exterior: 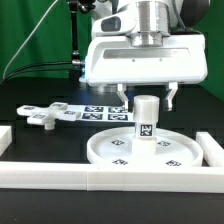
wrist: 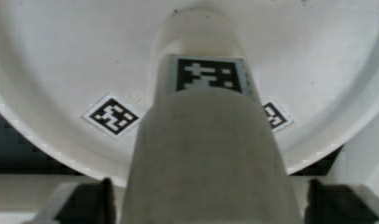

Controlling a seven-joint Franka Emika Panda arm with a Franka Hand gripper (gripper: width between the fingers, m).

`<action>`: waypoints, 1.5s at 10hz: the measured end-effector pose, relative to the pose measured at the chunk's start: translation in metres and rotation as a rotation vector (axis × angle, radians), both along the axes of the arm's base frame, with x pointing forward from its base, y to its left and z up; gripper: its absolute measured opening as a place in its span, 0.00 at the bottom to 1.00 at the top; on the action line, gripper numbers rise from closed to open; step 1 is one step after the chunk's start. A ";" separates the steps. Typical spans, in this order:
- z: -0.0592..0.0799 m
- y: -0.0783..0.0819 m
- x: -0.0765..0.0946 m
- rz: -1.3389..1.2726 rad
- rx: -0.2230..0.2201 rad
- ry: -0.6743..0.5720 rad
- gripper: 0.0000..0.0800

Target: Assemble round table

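Behind the front rail (exterior: 110, 178), the round disc (exterior: 105, 150) is laid on the desk (exterior: 40, 142), with the leg (exterior: 147, 120) stood upright at its centre. The pincer (exterior: 147, 100) is held released, straddling the leg top. The cross foot (exterior: 40, 116), at the exterior view's left, is not yet fitted.

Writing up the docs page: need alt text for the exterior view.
The robot's gripper hangs open over a short white leg standing upright in the middle of a round disc, one finger on each side of the leg's top. The cross-shaped foot piece lies toward the exterior view's left, beside the marker board.
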State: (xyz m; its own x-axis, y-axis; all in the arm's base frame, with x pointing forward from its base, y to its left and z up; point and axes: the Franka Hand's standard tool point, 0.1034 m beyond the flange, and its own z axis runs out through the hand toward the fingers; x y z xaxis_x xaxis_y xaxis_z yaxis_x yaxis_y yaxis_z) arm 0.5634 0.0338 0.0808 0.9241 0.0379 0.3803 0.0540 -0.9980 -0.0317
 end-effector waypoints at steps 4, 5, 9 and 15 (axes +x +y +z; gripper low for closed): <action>0.016 -0.004 0.003 0.014 -0.001 0.015 0.81; 0.026 -0.003 0.004 0.017 0.003 0.023 0.81; 0.034 -0.001 0.005 0.021 0.008 0.032 0.81; 0.024 -0.005 -0.003 0.048 0.048 0.275 0.81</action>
State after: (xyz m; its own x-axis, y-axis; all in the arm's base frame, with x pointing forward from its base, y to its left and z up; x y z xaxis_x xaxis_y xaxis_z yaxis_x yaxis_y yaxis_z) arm 0.5607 0.0283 0.1050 0.9904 0.0723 0.1182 0.0842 -0.9916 -0.0987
